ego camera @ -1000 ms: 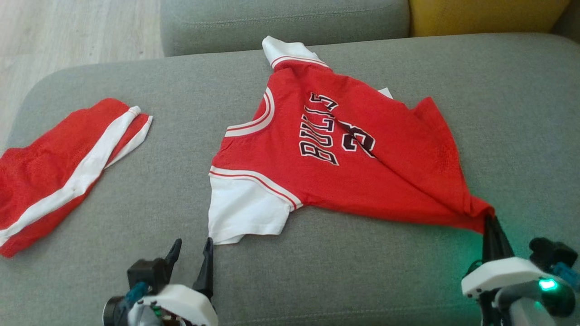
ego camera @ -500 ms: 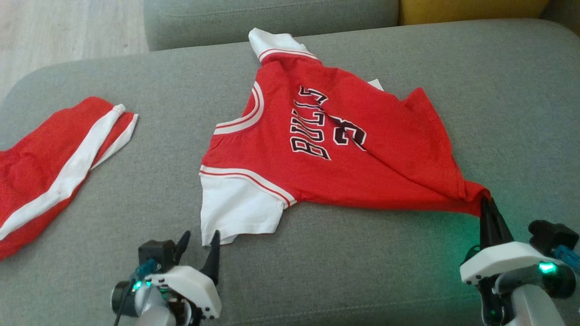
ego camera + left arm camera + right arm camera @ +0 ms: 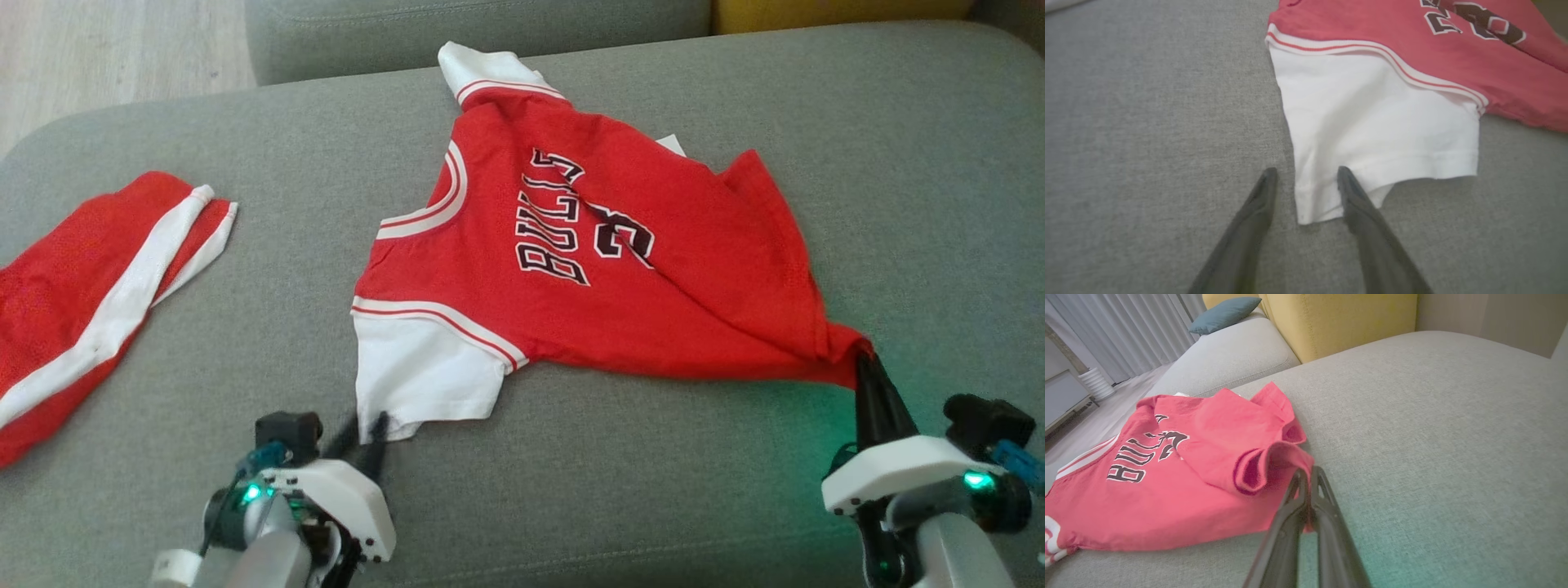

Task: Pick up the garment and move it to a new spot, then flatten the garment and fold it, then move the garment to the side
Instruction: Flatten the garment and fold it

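A red jersey (image 3: 620, 278) with white sleeves and black "BULLS" lettering lies spread on the grey sofa cushion (image 3: 571, 490). My right gripper (image 3: 863, 367) is shut on the jersey's red hem corner (image 3: 1294, 457) at the right, pulling the cloth into a point. My left gripper (image 3: 363, 429) is open at the near white sleeve (image 3: 1372, 122), its two fingers straddling the sleeve's lower left corner (image 3: 1310, 204); one finger (image 3: 1355, 196) lies over the cloth and the other rests on the cushion beside it.
Red shorts (image 3: 90, 286) with a white stripe lie at the cushion's left end. A second grey cushion (image 3: 473, 33) and a yellow one (image 3: 1339, 322) stand behind. Wooden floor (image 3: 98, 49) shows at the upper left, past the cushion's rounded edge.
My left gripper has advanced up to the white sleeve, its fingers now around the sleeve's corner. The right gripper keeps its hold on the hem. The head camera has shifted slightly.
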`<state>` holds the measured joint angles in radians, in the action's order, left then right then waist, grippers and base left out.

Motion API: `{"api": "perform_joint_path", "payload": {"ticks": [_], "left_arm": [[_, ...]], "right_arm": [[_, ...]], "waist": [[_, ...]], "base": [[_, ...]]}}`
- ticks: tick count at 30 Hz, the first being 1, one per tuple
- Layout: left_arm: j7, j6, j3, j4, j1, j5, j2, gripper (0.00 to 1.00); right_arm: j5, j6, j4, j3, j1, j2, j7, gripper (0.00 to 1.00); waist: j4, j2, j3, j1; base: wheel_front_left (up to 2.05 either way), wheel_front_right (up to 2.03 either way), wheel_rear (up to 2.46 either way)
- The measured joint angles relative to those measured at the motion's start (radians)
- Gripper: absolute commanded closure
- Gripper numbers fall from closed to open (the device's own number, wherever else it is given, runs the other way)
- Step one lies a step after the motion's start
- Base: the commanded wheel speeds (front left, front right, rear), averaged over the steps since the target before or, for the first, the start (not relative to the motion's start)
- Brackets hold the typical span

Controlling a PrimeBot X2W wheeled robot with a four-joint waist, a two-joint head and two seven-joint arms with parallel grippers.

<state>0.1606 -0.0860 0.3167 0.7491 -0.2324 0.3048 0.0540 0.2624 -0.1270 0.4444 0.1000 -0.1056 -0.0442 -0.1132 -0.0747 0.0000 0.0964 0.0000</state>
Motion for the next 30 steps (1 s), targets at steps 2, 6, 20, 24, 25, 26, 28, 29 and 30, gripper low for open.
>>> {"api": "perform_joint_path", "payload": {"ticks": [2,6,20,24,25,26,28,29,30], "left_arm": [[-0.005,-0.022,0.011,-0.002,-0.001,0.024,0.001,1.00],[0.020,-0.030,0.022,-0.021,-0.001,0.048,0.001,1.00],[0.086,-0.038,-0.080,-0.454,-0.006,0.182,0.043,1.00],[0.065,-0.038,-0.115,-0.589,-0.037,0.283,0.040,1.00],[0.044,-0.038,-0.132,-0.629,-0.054,0.354,0.030,1.00],[0.024,-0.038,-0.152,-0.668,-0.074,0.436,0.017,1.00],[-0.001,-0.031,-0.186,-0.741,-0.123,0.518,0.005,1.00],[-0.011,-0.017,-0.205,-0.777,-0.147,0.541,0.003,1.00],[-0.020,-0.002,-0.222,-0.815,-0.168,0.562,0.003,1.00]], "right_arm": [[-0.006,0.000,-0.011,-0.008,0.000,0.000,0.001,1.00],[-0.008,0.000,-0.041,-0.028,0.002,0.000,0.016,1.00],[0.027,0.000,-0.268,-0.167,-0.037,-0.001,0.135,1.00],[0.063,0.000,-0.319,-0.185,-0.146,-0.001,0.168,1.00],[0.074,0.000,-0.331,-0.185,-0.178,-0.001,0.174,1.00],[0.083,0.000,-0.342,-0.184,-0.210,-0.002,0.175,1.00],[0.115,0.000,-0.365,-0.177,-0.275,-0.002,0.176,1.00],[0.135,0.000,-0.374,-0.171,-0.303,-0.002,0.177,1.00],[0.146,0.000,-0.384,-0.161,-0.326,-0.003,0.180,1.00]], "waist": [[0.003,0.0000,0.001,0.0000],[0.013,0.0000,-0.004,0.0000],[0.046,0.0000,-0.074,0.0000],[0.045,0.0000,-0.102,0.0000],[0.045,0.0000,-0.109,0.0000],[0.044,0.0000,-0.115,0.0000],[0.043,0.0000,-0.128,0.0000],[0.042,0.0000,-0.134,0.0000],[0.041,0.0000,-0.141,0.0000]], "base": [[0.00,0.00,0.00],[0.00,0.00,0.00],[0.00,0.00,0.00],[0.00,0.00,0.00],[0.00,0.00,0.00],[0.00,0.00,0.00],[0.00,0.00,0.00],[0.00,0.00,0.00],[0.00,0.00,0.00]]}}
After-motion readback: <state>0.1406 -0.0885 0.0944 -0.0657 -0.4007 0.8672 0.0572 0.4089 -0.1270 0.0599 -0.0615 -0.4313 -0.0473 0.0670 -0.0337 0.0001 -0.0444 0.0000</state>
